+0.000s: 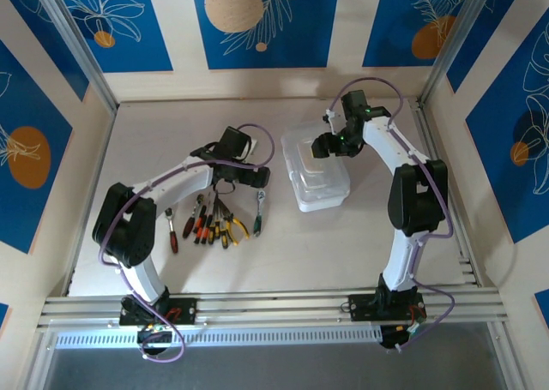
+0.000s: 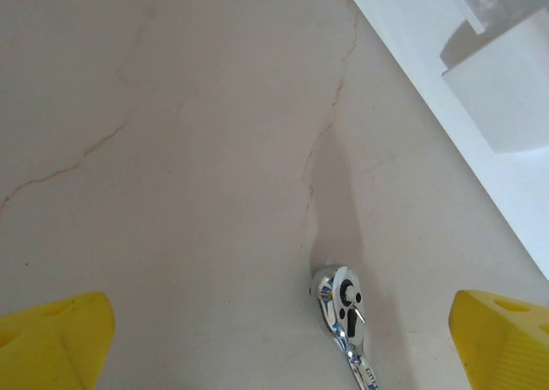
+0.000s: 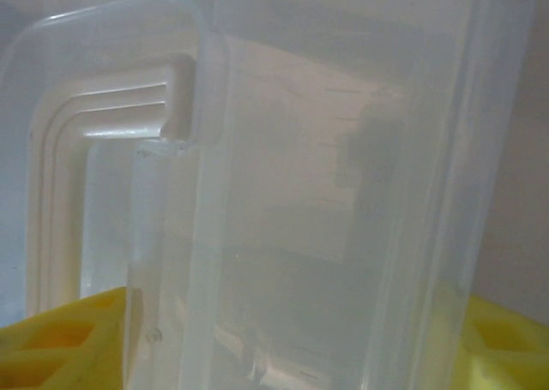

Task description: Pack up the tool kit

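The right gripper (image 3: 274, 347) straddles a wall of the case (image 1: 319, 184), right of the tools; I cannot tell whether it pinches. The left gripper (image 2: 279, 339) hangs spread over the ratchet (image 2: 343, 297) and should centre on it before closing.

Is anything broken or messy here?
Nothing looks broken or spilled. The tools lie fanned on the table left of the case, the ratchet slightly apart. Thin brownish lines cross the table; cracks or pattern, I cannot tell.

Pale table (image 1: 343, 244) with translucent case (image 1: 313, 193), row of hand tools (image 1: 206, 223), metal ratchet (image 1: 259, 214)
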`<state>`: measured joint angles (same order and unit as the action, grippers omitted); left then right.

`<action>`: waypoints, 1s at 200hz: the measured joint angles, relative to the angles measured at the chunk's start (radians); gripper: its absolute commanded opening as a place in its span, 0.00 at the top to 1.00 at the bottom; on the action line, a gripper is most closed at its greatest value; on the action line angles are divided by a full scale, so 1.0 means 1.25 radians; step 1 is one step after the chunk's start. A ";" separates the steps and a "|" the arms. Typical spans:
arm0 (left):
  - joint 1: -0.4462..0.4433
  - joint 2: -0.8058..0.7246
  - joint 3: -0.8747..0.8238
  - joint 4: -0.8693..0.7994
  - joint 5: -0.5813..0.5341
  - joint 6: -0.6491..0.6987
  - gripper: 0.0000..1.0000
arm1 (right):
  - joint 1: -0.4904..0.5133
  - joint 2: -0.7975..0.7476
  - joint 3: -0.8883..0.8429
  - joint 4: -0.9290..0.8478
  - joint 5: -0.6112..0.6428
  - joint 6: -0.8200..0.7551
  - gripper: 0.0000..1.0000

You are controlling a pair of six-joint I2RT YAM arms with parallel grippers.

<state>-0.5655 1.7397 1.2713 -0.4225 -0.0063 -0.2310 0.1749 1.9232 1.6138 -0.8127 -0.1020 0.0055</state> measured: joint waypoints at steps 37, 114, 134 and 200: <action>0.000 0.000 0.000 0.016 0.009 0.000 0.00 | -0.063 -0.061 -0.103 0.089 -0.130 0.042 0.54; 0.000 0.020 0.017 0.018 0.026 0.000 0.00 | -0.106 -0.099 -0.210 0.159 -0.218 0.082 0.20; 0.000 0.023 0.019 0.018 0.026 0.000 0.00 | -0.063 -0.096 -0.156 0.091 -0.161 0.059 0.14; 0.000 0.025 0.019 0.018 0.026 0.000 0.00 | 0.059 0.047 0.115 -0.102 0.067 -0.017 0.15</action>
<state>-0.5655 1.7706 1.2949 -0.3996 0.0261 -0.2310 0.2481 1.9816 1.7573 -0.9405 -0.0185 -0.0154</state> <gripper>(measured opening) 0.997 0.855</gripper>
